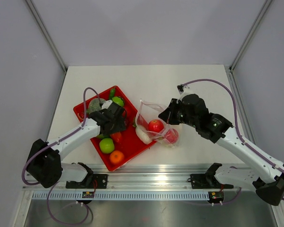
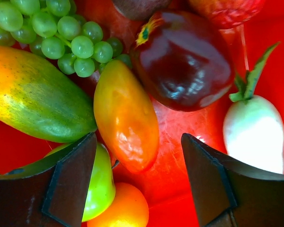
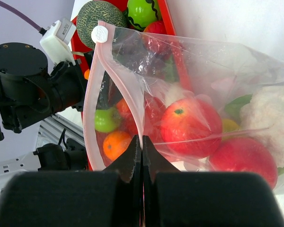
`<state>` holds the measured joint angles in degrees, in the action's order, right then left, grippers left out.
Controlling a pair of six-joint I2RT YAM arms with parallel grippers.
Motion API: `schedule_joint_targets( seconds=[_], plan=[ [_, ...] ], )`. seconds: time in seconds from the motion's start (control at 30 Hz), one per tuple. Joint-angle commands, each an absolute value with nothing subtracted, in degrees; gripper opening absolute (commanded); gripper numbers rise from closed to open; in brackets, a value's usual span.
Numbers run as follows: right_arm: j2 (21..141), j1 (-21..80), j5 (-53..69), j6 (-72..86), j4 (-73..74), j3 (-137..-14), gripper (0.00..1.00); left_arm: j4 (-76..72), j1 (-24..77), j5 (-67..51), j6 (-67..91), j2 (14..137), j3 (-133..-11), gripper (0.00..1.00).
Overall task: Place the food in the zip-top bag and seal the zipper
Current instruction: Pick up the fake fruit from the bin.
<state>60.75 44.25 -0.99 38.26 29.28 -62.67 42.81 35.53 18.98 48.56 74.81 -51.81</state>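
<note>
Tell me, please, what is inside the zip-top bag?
Inside the zip-top bag: a red apple, another red fruit and a white vegetable. Whatever lies beneath them is covered.

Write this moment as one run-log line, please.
left gripper: open, over orange pepper on red tray | right gripper: shut on zip-top bag rim | zipper: unsealed | in bag: red apple, others
</note>
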Motion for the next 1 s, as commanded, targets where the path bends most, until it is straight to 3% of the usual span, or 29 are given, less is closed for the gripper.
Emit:
schedule_joint_targets(
  seconds=[0.0,0.43,0.7,0.97],
  plan=[
    [59.41,44.91,-1.41,37.88,27.69,-63.54,0.01,39.03,35.16,21.27,50.71,76.63,-50.36,0.70],
    [59.33,44.91,-1.67,38.23,27.95,-63.55,0.01,33.05,34.37,18.90,50.63,79.63,-45.70,0.63],
    [58.98,44.91,-2.29,38.06,28.56,-63.90,0.01,38.21,34.37,19.24,50.27,73.15,-47.28,0.33],
    [59.59,44.91,-2.02,38.15,27.86,-63.90,0.01,47.81,34.37,22.50,49.04,61.53,-54.31,0.30]
  ],
)
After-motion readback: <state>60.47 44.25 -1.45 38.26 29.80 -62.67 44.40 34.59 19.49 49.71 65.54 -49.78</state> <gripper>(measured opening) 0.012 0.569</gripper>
